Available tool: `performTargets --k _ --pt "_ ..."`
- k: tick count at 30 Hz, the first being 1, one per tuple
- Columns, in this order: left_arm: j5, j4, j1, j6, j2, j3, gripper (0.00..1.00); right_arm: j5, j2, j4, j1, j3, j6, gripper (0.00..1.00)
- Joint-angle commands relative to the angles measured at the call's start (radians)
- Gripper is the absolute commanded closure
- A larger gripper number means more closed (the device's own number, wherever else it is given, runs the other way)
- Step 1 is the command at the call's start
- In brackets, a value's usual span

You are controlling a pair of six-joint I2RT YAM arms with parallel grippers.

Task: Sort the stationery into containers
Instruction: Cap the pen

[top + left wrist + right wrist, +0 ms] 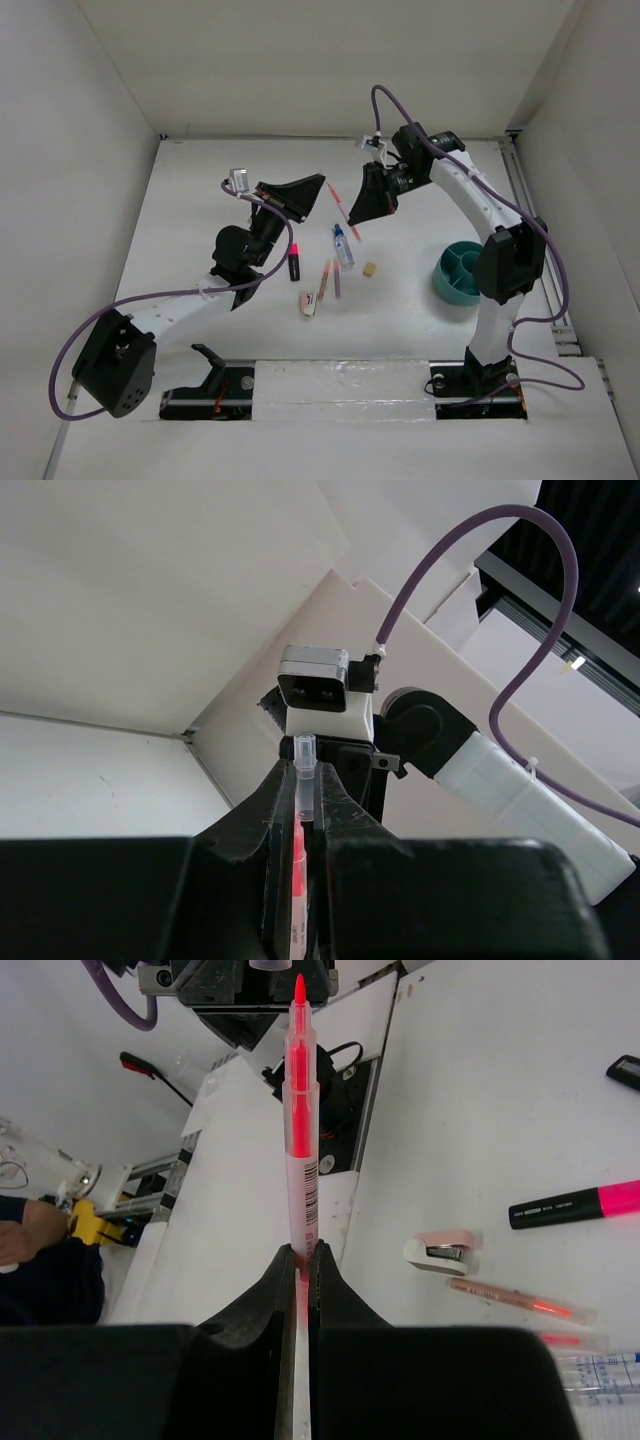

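Above the table (190, 210), both grippers are closed.
An uncapped pink pen (300, 1160) is pinched by the right gripper (302, 1257), a clear pen cap (305, 752) by the left gripper (306, 772).

Bright even overhead light, soft shadows, mild overexposure on white walls; frames sharp.

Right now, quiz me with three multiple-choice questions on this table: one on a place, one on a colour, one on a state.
1. The teal cup stands: A by the right arm, B by the left arm, C at the far wall.
2. The lying highlighter has a cap that is: A green, B pink, C yellow.
3. The right pincer is: A open, B shut on nothing, C shut on a pink pen.
Answers: A, it sits beside that arm; B, its end shows pink; C, it clamps the pen.
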Motion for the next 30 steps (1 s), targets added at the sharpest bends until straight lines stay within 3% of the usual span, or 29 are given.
performTargets --k 1,30 --pt "0.019 0.082 -0.003 -0.007 0.004 0.019 1.0 -0.142 -0.061 0.03 -0.01 -0.004 -0.02 1.0" --pt "-0.024 0.09 -0.003 0.024 0.034 0.061 1.0 -0.113 -0.08 0.03 -0.01 -0.036 -0.048 1.0"
